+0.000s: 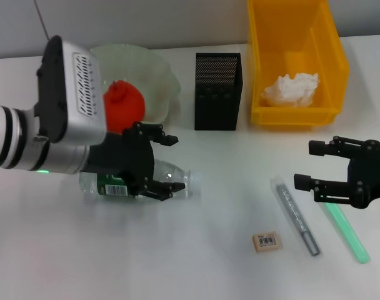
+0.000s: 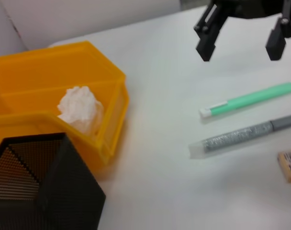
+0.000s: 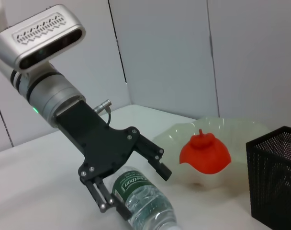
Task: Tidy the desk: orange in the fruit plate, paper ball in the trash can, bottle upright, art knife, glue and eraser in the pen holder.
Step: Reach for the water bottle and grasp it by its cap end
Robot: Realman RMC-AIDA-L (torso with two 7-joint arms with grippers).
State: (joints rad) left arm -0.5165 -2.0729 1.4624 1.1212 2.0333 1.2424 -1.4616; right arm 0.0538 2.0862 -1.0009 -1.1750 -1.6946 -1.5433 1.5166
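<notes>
Bottle [image 1: 140, 181] lies on its side on the worktop, just in front of the fruit plate [image 1: 159, 75], long axis crosswise, cap end toward the pen holder [image 1: 218, 90]. Left pincer [image 1: 162, 165] is spread and hangs above the bottle's body, fingers not closed on it. Right pincer [image 1: 312, 165], spread, hangs well apart. Label is green with a barcode; its wording cannot be read reliably.

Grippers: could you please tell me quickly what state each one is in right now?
Left gripper: open, fingers above the lying bottle, not clamped.
Right gripper: open, empty, above the pens.
</notes>
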